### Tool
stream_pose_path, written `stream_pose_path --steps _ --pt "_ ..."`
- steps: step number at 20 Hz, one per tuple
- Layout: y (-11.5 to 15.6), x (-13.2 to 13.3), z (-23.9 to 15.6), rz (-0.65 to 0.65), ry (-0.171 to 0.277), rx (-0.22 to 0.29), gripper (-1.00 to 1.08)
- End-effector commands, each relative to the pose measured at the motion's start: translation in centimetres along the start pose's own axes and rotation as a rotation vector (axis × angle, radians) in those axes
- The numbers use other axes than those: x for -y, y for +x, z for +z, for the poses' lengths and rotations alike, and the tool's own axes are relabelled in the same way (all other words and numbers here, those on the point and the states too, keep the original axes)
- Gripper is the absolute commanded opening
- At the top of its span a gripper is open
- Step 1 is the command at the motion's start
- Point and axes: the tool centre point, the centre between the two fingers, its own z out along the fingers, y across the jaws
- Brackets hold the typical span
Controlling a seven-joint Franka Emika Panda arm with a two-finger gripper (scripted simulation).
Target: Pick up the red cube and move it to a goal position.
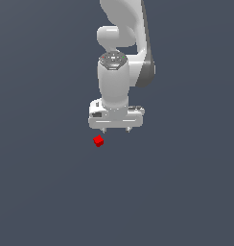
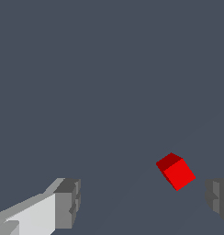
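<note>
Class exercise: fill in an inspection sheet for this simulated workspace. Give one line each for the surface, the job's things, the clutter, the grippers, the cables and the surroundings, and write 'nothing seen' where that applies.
Surface: plain, dark grey-blue floor, uniform, with no markings.
Job's things: red cube lying free on the surface, turned at an angle to the end effector's fingers; no goal marker seen.
Clutter: nothing seen.
Grippers: end effector open, holding nothing. In the wrist view the cube sits between the fingers, nearer one of them and touching neither. In the exterior view it lies just below and towards the exterior view's left of the fingertips.
Cables: nothing seen.
Surroundings: only the white arm; no walls or fixtures seen.
</note>
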Motion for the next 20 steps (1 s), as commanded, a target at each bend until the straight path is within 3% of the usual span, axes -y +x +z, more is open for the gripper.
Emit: stream_pose_path --steps 1,20 --pt "-0.4 -0.4 0.8 -0.028 0.000 0.003 1.00" --pt "-4.5 -6.2 10.7 -0.406 0.000 0.036 1.00"
